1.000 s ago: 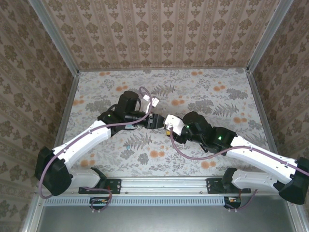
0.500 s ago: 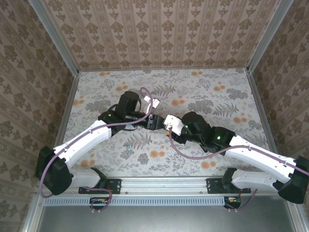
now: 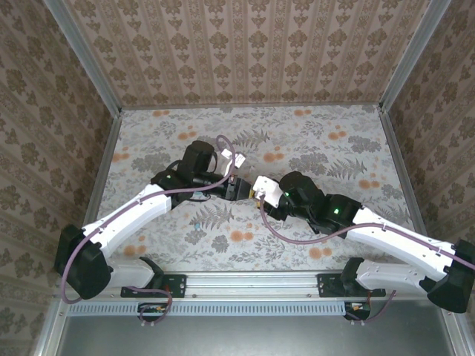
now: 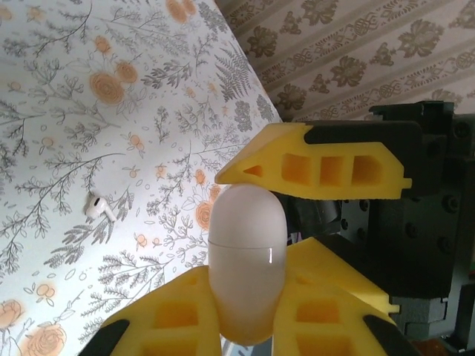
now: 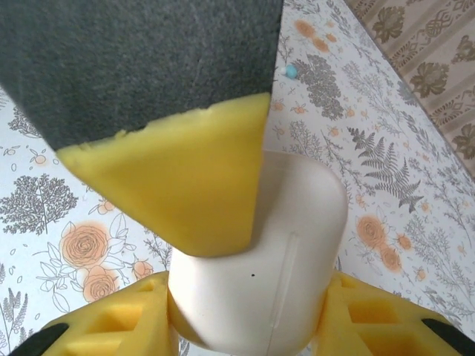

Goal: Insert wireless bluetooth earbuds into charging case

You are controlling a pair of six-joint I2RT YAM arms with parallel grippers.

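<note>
A white charging case (image 4: pixel 245 259), lid closed along a thin seam, hangs above the table between both grippers. My left gripper (image 4: pixel 249 297) is shut across its thin sides. My right gripper (image 5: pixel 249 297) is partly open around the same case (image 5: pixel 260 289) across its long ends, and one of its yellow fingers (image 4: pixel 319 167) rests on the lid end. The left gripper's finger (image 5: pixel 185 178) lies over the case's broad face. One white earbud (image 4: pixel 97 208) lies on the floral table, and a teal earbud (image 5: pixel 291 71) lies farther off. From above, the left gripper (image 3: pixel 239 189) and right gripper (image 3: pixel 256 193) meet mid-table.
The floral tabletop (image 3: pixel 319 141) is boxed in by patterned walls with metal rails (image 3: pixel 111 148) at the sides. Both arm bases sit on the near rail (image 3: pixel 252 282), and cables loop off each wrist.
The left gripper has closed on the charging case at mid-table. Both arms otherwise hold their places.
</note>
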